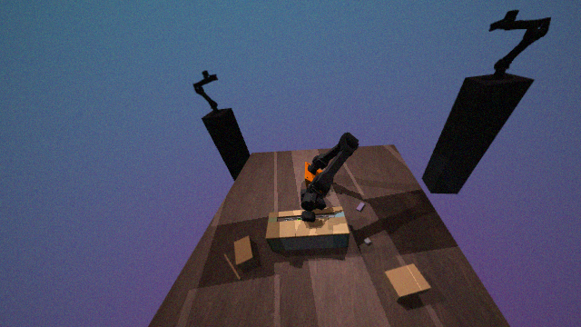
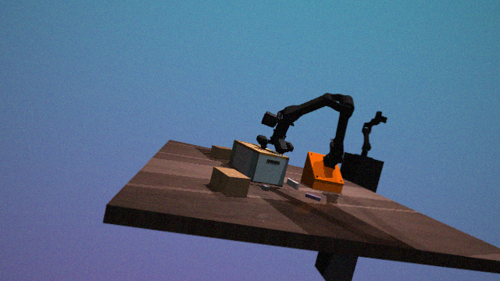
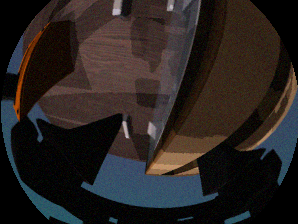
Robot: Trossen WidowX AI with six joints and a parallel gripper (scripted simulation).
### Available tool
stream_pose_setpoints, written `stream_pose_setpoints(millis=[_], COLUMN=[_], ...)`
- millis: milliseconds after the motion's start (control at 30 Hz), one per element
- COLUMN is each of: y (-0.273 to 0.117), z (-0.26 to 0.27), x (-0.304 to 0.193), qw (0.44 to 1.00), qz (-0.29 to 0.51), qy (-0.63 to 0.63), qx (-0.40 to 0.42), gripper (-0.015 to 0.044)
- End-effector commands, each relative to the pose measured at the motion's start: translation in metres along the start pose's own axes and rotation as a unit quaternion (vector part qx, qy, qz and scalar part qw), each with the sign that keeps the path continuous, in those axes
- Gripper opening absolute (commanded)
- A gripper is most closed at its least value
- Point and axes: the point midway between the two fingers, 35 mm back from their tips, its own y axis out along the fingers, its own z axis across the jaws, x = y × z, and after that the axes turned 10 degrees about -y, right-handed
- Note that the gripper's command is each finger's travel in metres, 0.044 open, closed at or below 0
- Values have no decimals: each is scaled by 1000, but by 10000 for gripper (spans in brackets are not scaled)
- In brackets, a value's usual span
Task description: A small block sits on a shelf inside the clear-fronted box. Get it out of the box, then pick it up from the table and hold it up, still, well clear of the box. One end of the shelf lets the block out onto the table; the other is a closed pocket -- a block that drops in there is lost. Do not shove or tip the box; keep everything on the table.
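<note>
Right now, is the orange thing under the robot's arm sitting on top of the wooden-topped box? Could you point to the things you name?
No, the orange base (image 1: pixel 308 172) (image 2: pixel 323 185) (image 3: pixel 31 70) stands on the table (image 1: pixel 290 295) (image 2: pixel 176 203) (image 3: pixel 107 75), apart from the box (image 1: pixel 281 231) (image 2: pixel 269 172) (image 3: pixel 240 60).

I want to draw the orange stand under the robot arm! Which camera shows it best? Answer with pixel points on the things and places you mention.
The exterior view: most of the orange stand's (image 1: pixel 308 173) (image 2: pixel 321 183) (image 3: pixel 26 72) sloped front and lower edge show. The top view shows just a bit of orange beside the arm. The wrist view catches only one side, at the picture's left edge.

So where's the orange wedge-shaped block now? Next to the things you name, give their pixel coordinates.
In the exterior view, the orange wedge-shaped block (image 1: pixel 309 170) (image 2: pixel 312 172) (image 3: pixel 31 65) sits right of the clear-fronted box (image 1: pixel 309 229) (image 2: pixel 269 168) (image 3: pixel 240 65), under the arm's foot.
</note>
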Motion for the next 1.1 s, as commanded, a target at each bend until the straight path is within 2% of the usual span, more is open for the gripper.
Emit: stream_pose_setpoints(millis=[0, 1067], y=[0, 13], z=[1, 7], x=[2, -34], qw=[1000, 1000], qz=[0, 1], qy=[1, 1], qx=[3, 3], gripper=[400, 400])
